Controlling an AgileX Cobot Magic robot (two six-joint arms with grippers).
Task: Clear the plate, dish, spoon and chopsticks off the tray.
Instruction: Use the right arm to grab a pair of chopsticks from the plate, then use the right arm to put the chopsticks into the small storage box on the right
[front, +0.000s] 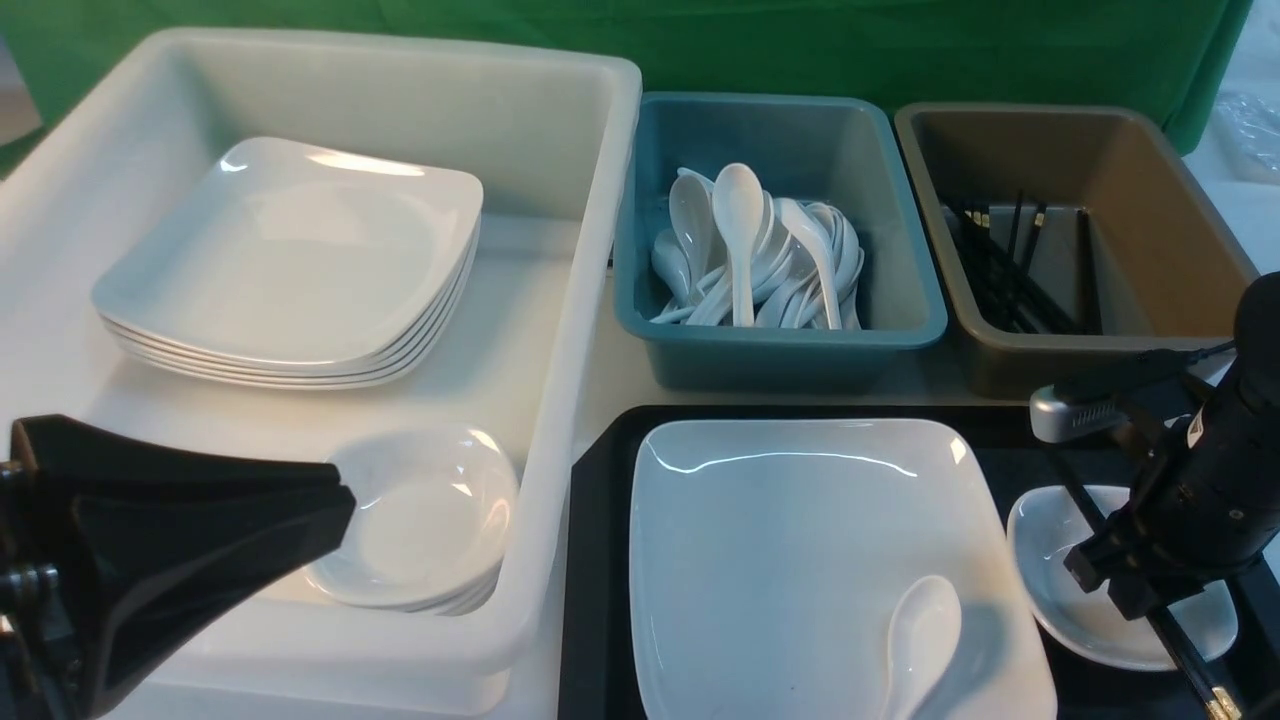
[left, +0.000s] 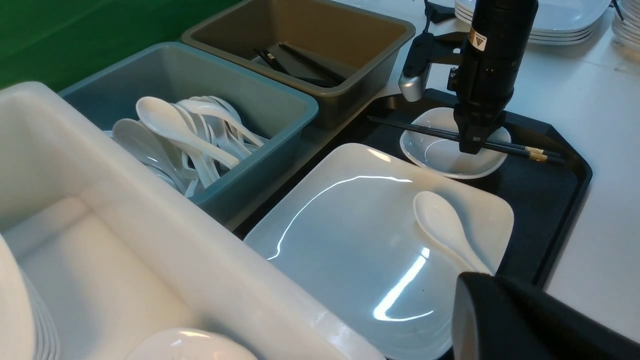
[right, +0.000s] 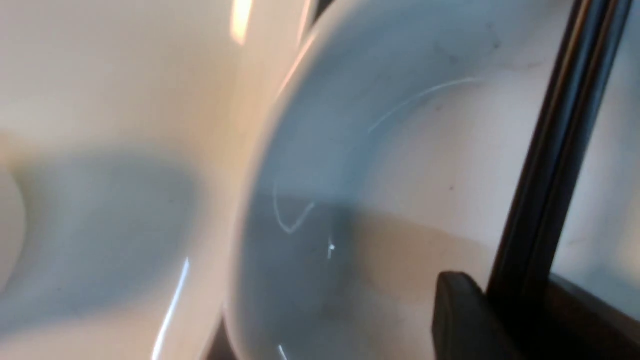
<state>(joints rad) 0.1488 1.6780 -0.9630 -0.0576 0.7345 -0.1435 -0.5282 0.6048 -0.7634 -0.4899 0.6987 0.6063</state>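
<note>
Green cloth (front: 800, 40) is hanging behind a white table (left: 590, 260), where the black tray (front: 600, 560) is sitting at 5 o'clock in the front view. The plate (front: 790, 560) is lying on the tray's floor, with the spoon (front: 915, 640) resting bowl-up inside it at 5 o'clock. At 3 o'clock from the plate, the dish (front: 1050, 540) is sitting on the tray, and the chopsticks (front: 1195, 665) are lying across its rim. The right hand (front: 1130, 590) is pointing down at those chopsticks over the dish, one finger touching them; whether it is gripping them I cannot tell. The left hand (front: 340, 500) is hanging shut and empty at 8 o'clock, in front of the white bin (front: 590, 200), which is holding stacked plates (front: 290, 260) and stacked small dishes (front: 430, 510). At 12 o'clock from the tray, the teal bin (front: 900, 250) is holding loose spoons (front: 750, 250), and the brown bin (front: 1150, 200) at 1 o'clock is holding black sticks (front: 1010, 270).
</note>
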